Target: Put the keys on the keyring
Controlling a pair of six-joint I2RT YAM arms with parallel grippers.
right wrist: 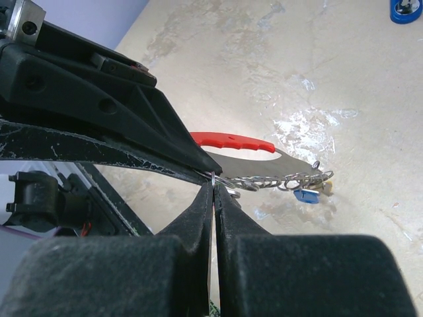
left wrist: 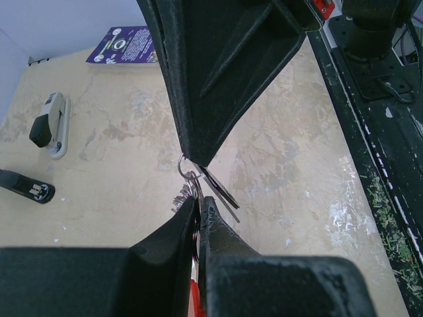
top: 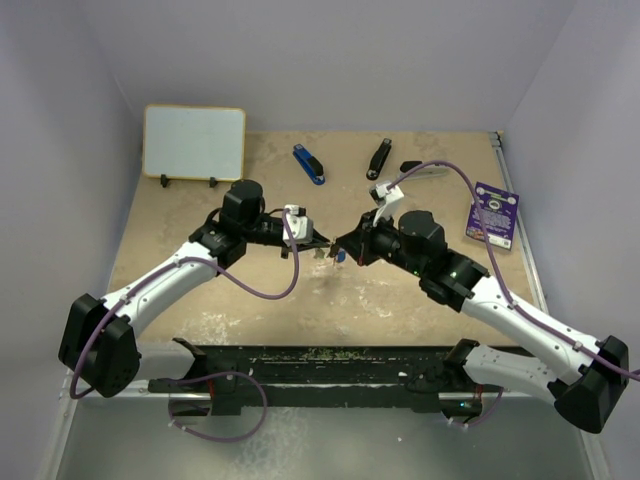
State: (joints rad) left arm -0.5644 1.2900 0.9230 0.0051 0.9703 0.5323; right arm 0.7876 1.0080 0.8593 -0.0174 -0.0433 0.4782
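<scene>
here we find our left gripper [left wrist: 199,202] and right gripper [right wrist: 215,189] closed tight, tip to tip, both pinching the thin silver keyring [right wrist: 264,179], its flat red-gripped metal tool [right wrist: 231,141] and fine chain hanging just past the tips toward the small blue-headed keys [right wrist: 305,195].

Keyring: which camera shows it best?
Right wrist. There the keyring shows its chain, red-gripped tool and blue tag. Left wrist shows its ring and only part of the rest. From the top it's a tiny speck.
</scene>
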